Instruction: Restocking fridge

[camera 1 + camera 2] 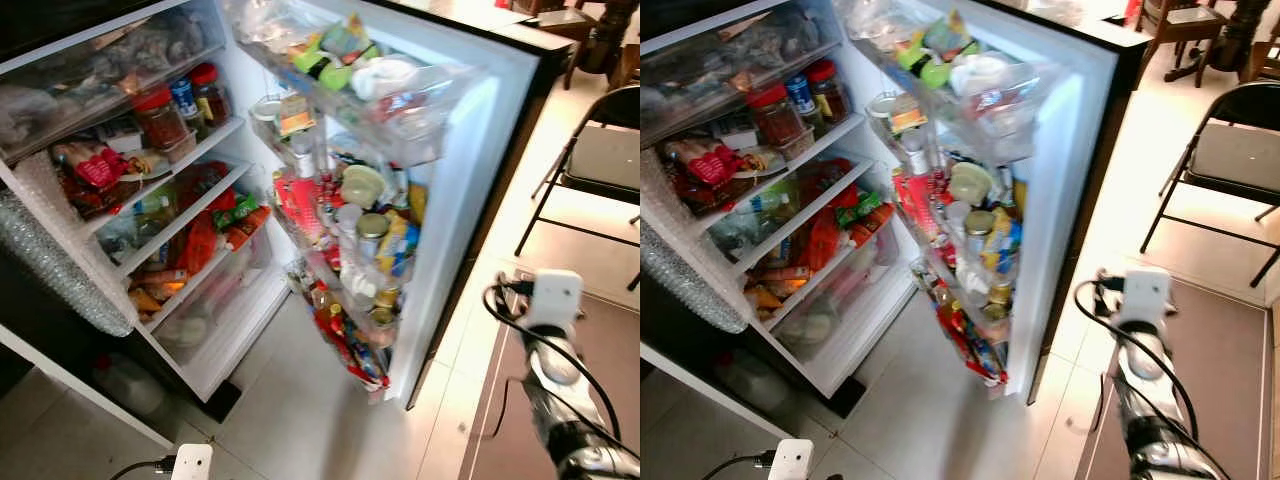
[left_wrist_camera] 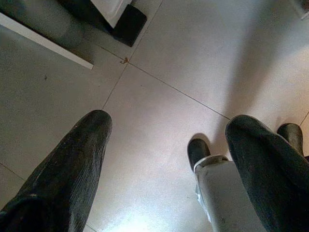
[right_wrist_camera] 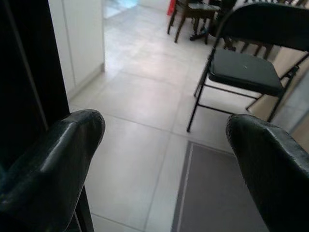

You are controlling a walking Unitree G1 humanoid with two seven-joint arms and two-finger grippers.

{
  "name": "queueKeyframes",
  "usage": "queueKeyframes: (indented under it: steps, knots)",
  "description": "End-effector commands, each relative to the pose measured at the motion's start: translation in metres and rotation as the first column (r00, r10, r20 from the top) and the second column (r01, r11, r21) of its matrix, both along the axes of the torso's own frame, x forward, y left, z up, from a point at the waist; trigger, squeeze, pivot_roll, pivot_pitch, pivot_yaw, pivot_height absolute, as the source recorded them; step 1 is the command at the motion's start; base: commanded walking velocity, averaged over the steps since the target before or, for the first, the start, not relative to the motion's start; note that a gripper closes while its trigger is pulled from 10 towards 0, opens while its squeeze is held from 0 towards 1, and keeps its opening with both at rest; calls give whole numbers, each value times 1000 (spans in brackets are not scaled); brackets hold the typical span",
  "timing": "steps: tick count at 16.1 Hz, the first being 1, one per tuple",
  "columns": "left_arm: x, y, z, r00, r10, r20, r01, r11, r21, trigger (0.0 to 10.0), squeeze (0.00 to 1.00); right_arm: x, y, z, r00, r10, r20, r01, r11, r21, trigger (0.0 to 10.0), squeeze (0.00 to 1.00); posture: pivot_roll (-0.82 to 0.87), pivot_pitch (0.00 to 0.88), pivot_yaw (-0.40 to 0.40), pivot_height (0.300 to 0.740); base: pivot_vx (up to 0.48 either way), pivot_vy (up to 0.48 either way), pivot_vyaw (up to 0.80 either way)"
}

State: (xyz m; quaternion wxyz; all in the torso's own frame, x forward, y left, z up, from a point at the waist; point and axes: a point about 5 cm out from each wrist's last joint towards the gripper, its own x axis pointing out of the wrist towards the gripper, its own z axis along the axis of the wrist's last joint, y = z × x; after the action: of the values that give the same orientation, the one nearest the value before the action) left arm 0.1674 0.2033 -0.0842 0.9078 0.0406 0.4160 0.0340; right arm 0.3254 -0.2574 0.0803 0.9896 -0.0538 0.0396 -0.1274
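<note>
Now the fridge (image 1: 470, 200) is standing wide open, its shelves (image 1: 180, 165) crowded on the left and its door (image 1: 450, 230) swinging out to the right. At the right end of an upper shelf, red-lidded jars (image 1: 160, 115) are sitting side by side, with a blue-capped jar (image 1: 183, 97) between them. On the same shelf, a red packet (image 1: 95, 165) is lying near the left edge; lower down, orange and green packets (image 1: 225, 220) are leaning toward the shelf's right end. A clear drawer (image 1: 215, 300) is sitting at the bottom.

Moving right, the door racks (image 1: 350, 260) are holding stacked goods: green and white packs (image 1: 345, 60) are filling the top rack, round-lidded jars (image 1: 365, 205) are crowding the middle one, and red packets (image 1: 345, 350) are hanging over the edge of the lowest rack.

Further right, a black folding chair (image 1: 600, 160) is standing on the tiled floor (image 1: 300, 410), well apart from the fridge, beside a grey mat (image 1: 1230, 340).

Down at the lower left, the left gripper (image 2: 166, 140) is pointing at the floor with its fingers (image 2: 72, 164) spread wide and gripping nothing. On the right, the right arm (image 1: 560, 400) is rising at the lower right corner, and the right gripper (image 3: 166, 140) is facing the chair across the mat, fingers (image 3: 58, 164) likewise parted wide and empty.
</note>
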Motion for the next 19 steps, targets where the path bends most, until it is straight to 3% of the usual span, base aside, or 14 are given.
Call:
queueKeyframes:
  steps: [1,4,8,11,13,15,16,17,19]
  knots:
    - [-6,2,-3,999,-14,-31,15,1000,12,10000,0,10,11,13,997,56,44,-56,998,-6,10000,0,-143,30,65,740,0,0,0]
    - [-6,2,-3,999,-14,-31,15,1000,10,10000,0,22,34,37,975,177,131,-178,984,-2,10000,0,-147,33,65,740,0,0,0]
    - [-6,0,-3,999,-16,-31,16,1000,3,10000,0,25,73,74,865,450,223,-461,887,-1,10000,0,-152,36,60,740,0,0,0]
    - [-6,-1,-3,999,-16,-34,16,1000,0,10000,0,16,101,106,732,626,267,-636,769,-59,10000,0,-154,36,59,740,0,0,0]
    - [-6,-2,-4,999,-17,-37,17,1000,-4,10000,0,0,132,125,569,774,279,-792,607,-70,10000,0,-160,36,55,740,0,0,0]
    - [-7,-3,-4,999,-15,-37,15,1000,-6,10000,0,-14,149,131,447,857,255,-869,484,-101,10000,0,-158,35,52,740,0,0,0]
    - [-6,-4,-4,999,-14,-37,14,1000,-7,10000,0,-18,152,132,424,869,256,-882,460,-101,10000,0,-159,36,51,740,0,0,0]
    - [-6,-4,-4,999,-12,-36,12,1000,-6,10000,0,-25,155,130,367,894,256,-915,397,-72,10000,0,-159,35,48,740,0,0,0]
    - [-6,-3,-4,999,-7,-37,6,1000,-4,10000,0,-32,154,128,348,907,239,-928,370,-51,10000,0,-157,37,48,740,0,0,0]
